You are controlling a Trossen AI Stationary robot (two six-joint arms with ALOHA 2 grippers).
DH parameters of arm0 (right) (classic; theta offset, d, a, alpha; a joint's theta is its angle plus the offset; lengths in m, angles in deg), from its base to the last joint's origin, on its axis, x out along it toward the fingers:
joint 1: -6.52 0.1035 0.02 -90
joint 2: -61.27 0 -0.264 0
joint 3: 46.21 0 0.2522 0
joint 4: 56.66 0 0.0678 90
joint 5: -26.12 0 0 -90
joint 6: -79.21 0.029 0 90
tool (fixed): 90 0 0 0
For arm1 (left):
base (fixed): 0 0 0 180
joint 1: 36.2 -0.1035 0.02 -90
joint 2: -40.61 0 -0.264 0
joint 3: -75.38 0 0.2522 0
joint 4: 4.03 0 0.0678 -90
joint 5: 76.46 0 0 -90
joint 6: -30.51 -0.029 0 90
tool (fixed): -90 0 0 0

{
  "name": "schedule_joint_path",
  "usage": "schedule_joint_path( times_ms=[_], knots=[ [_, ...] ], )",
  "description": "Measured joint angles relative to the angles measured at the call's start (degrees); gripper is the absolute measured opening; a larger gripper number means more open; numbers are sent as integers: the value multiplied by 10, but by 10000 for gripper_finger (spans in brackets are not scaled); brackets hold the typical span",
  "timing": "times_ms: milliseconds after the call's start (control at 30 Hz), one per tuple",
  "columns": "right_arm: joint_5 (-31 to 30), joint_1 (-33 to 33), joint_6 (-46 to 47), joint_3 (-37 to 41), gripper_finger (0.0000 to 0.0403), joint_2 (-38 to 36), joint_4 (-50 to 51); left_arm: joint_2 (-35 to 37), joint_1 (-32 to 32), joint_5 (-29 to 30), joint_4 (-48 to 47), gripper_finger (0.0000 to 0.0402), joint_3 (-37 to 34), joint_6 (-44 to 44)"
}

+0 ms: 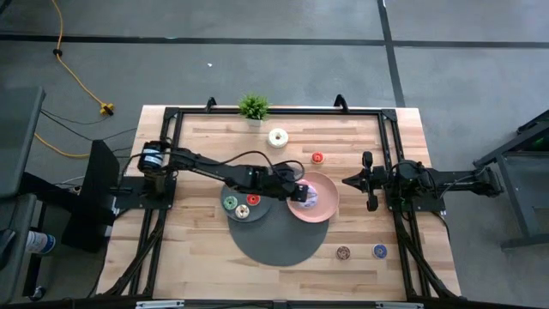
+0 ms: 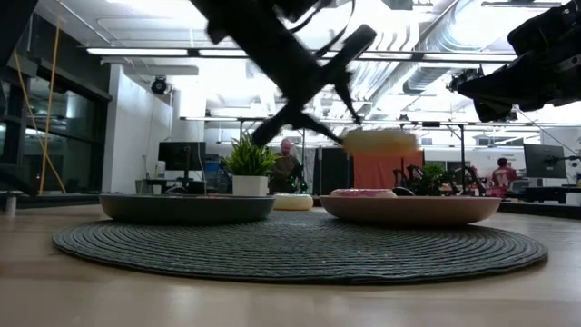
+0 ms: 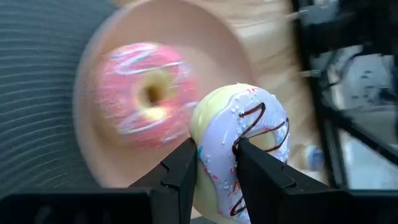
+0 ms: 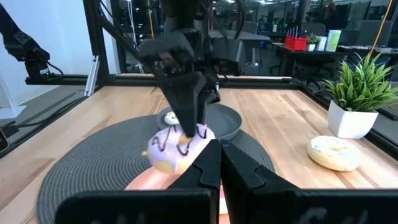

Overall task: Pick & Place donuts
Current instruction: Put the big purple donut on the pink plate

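Donut: my left gripper (image 3: 217, 163) clamps the purple donut (image 3: 239, 146) by its ring — above the pink plate (image 1: 326, 209), near its rim.
Right gripper (image 4: 217, 163): fingers closed on nothing, parked at the right edge — room between.

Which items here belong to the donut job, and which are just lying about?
Job:
purple iced donut, held in the left end effector above the pink plate
pink iced donut on that plate
white iced donut
tiny donuts in grey plate

Lying about:
potted plant
round woven mat

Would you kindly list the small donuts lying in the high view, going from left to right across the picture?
Green donut → white donut → red donut → second red donut → brown donut → blue donut.
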Motion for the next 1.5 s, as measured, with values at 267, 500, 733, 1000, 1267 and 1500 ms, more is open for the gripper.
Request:
schedule_joint_path(
  times_ms=[267, 500, 733, 1000, 1267, 1500],
  knots=[
    [0, 0, 0, 0, 0, 7, 0, -54, 9, -25, -24, 103, 62, -10],
    [0, 0, 0, 0, 0, 8, 1, -74, 16, -27, -26, 103, 75, -9],
    [0, 0, 0, 0, 0, 8, 1, -74, 13, -3, -54, 103, 74, -16],
    [0, 0, 0, 0, 0, 8, 2, -74, 14, -7, -64, 123, 74, -32],
    [0, 0, 0, 0, 0, 8, 2, -74, 13, 5, -68, 179, 74, -70],
    [0, 0, 0, 0, 0, 8, 2, -74, 13, 5, -50, 202, 74, -76]
  ],
)
